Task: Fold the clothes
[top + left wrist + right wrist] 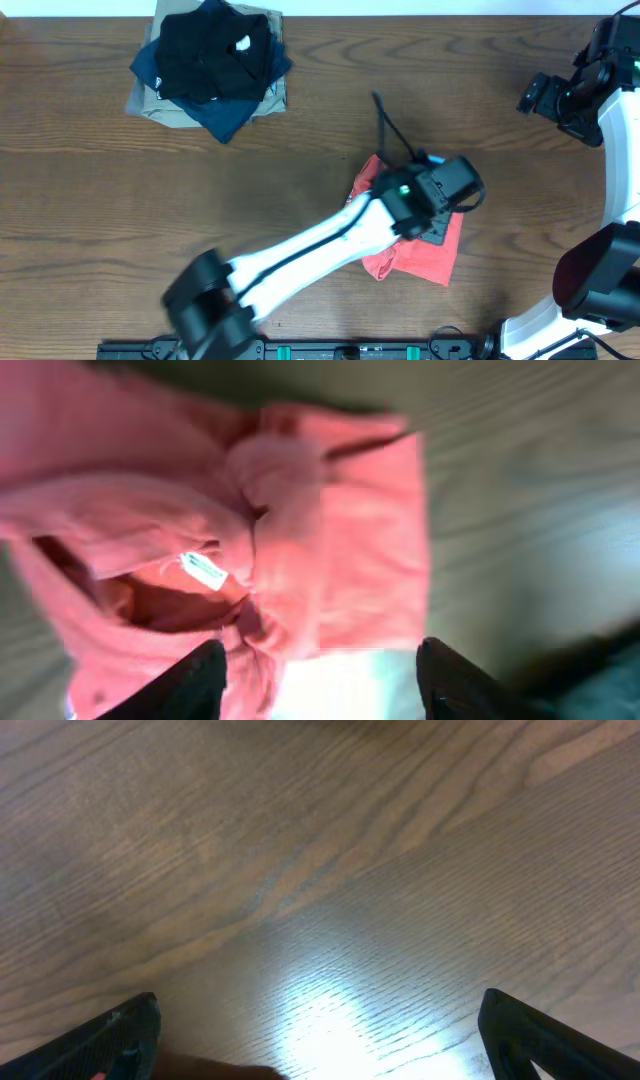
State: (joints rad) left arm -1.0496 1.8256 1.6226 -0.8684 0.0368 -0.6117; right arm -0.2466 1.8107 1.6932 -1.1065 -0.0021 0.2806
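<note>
shirt (pixel 432 256) (pixel 360 550): red-orange cotton, bunched into small uneven heap, not laid flat. lain on table (pixel 300 150), right of centre, toward near edge. in overhead view only lower right part and small piece at upper left shown; middle hidden. in left wrist view fabric seen rumpled, folds gathered into knot-like lump near middle, flatter panel at right with straight edge. small white label (pixel 205 570) shown in darker opening at left. wrist view blurred.
</note>
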